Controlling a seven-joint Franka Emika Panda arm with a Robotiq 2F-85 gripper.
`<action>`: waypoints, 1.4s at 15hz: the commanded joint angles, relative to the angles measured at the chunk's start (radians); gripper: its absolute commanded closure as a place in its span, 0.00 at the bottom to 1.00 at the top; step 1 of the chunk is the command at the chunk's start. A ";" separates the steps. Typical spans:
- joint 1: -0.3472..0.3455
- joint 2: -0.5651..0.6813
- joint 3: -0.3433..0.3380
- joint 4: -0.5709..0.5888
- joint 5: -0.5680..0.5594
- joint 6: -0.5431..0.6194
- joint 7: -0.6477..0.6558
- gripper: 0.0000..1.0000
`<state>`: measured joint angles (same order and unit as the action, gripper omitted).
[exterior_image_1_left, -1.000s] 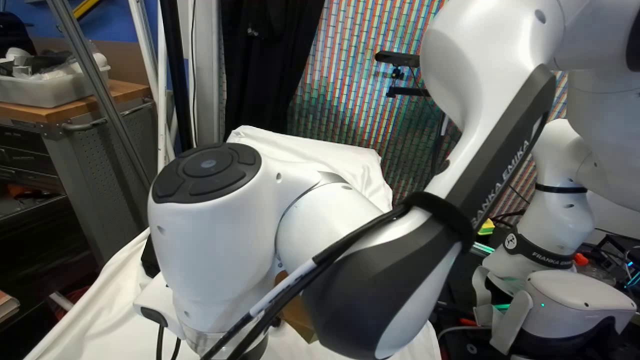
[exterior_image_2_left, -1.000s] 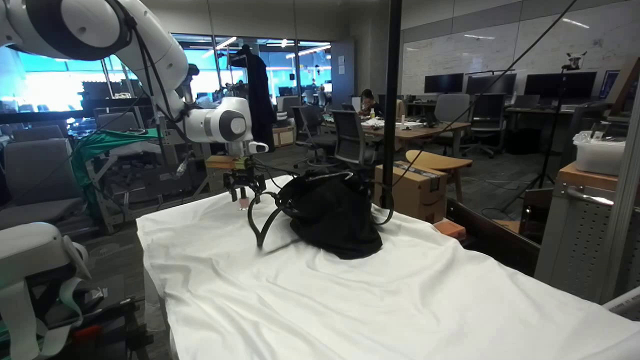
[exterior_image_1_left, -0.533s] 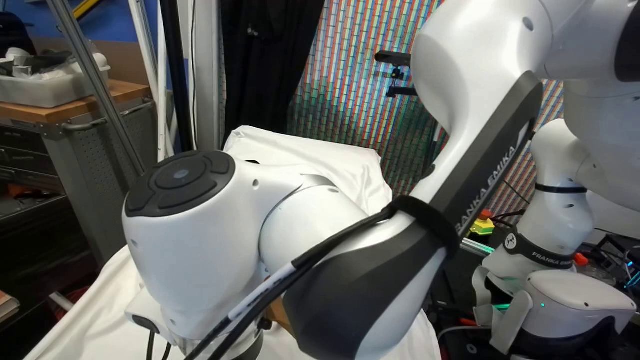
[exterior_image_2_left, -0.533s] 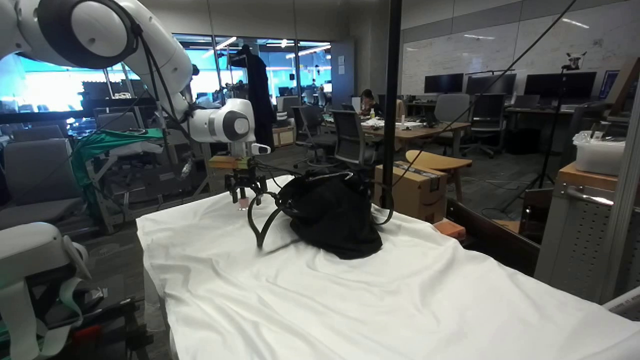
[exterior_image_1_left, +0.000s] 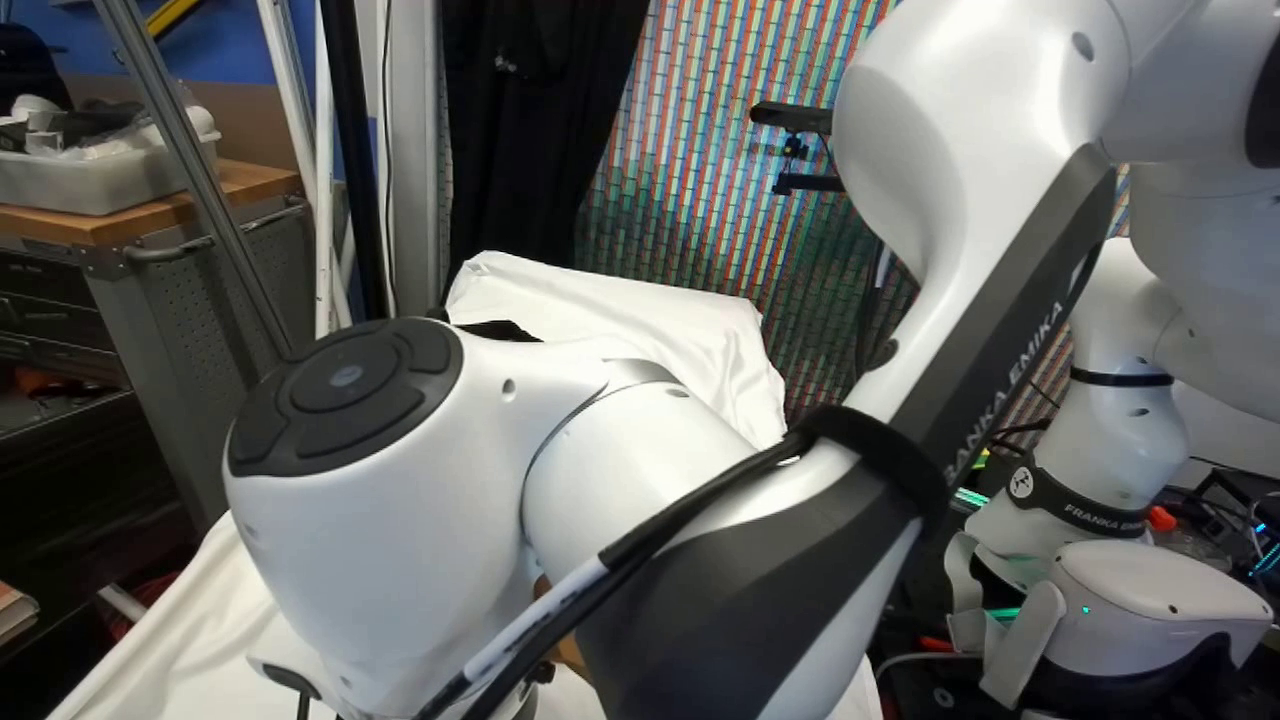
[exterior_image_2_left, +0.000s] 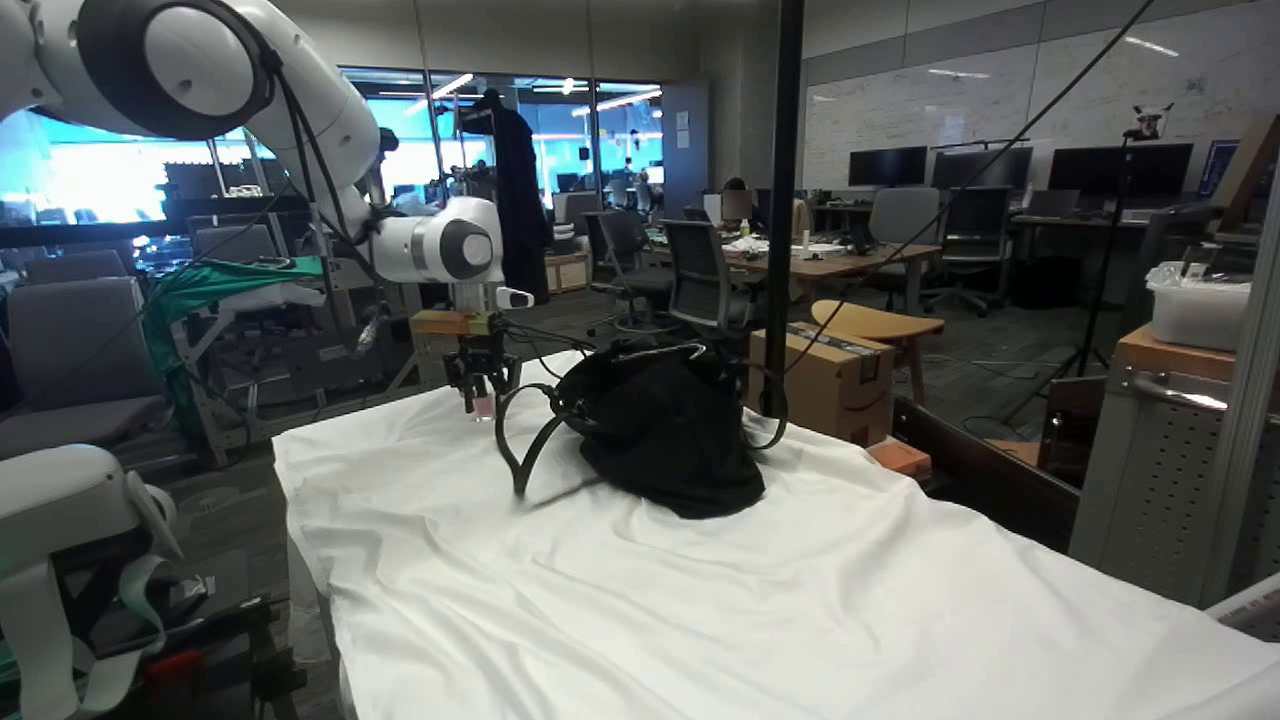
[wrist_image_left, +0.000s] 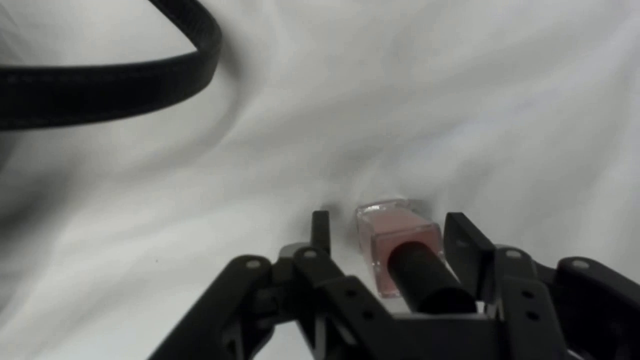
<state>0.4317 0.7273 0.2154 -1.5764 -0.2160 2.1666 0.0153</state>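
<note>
A small clear bottle (wrist_image_left: 395, 220) with pink contents and a tall black cap (wrist_image_left: 425, 280) stands on the white cloth. My gripper (wrist_image_left: 386, 215) is around it, open and partly closed in. The right-hand finger (wrist_image_left: 465, 250) is close beside the bottle, while a gap shows between the bottle and the left-hand finger (wrist_image_left: 320, 232). In an exterior view the gripper (exterior_image_2_left: 484, 398) points down over the pink bottle (exterior_image_2_left: 483, 408). The black bag (exterior_image_2_left: 670, 440) lies close by, its strap (wrist_image_left: 125, 87) looping toward the gripper. My arm (exterior_image_1_left: 370, 560) hides gripper and bottle in an exterior view.
White cloth (exterior_image_2_left: 700, 610) covers the table in folds. A black pole (exterior_image_2_left: 785, 200) rises behind the bag, near a cardboard box (exterior_image_2_left: 830, 385). Another white arm (exterior_image_1_left: 1110, 470) stands beside the table, and a tool cart (exterior_image_1_left: 220, 330) is at the far side.
The fingers have drawn nearer to each other around the bottle. My arm has shifted slightly, with the wrist lower in an exterior view. The bag has stayed put.
</note>
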 joint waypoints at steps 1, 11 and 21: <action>0.008 0.005 -0.007 0.023 -0.004 -0.025 -0.016 0.64; -0.046 -0.077 -0.005 -0.027 0.022 -0.006 -0.038 0.85; -0.203 -0.234 -0.060 -0.014 0.060 0.006 -0.056 0.85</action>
<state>0.2645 0.5488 0.1755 -1.5787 -0.1880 2.1652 -0.0199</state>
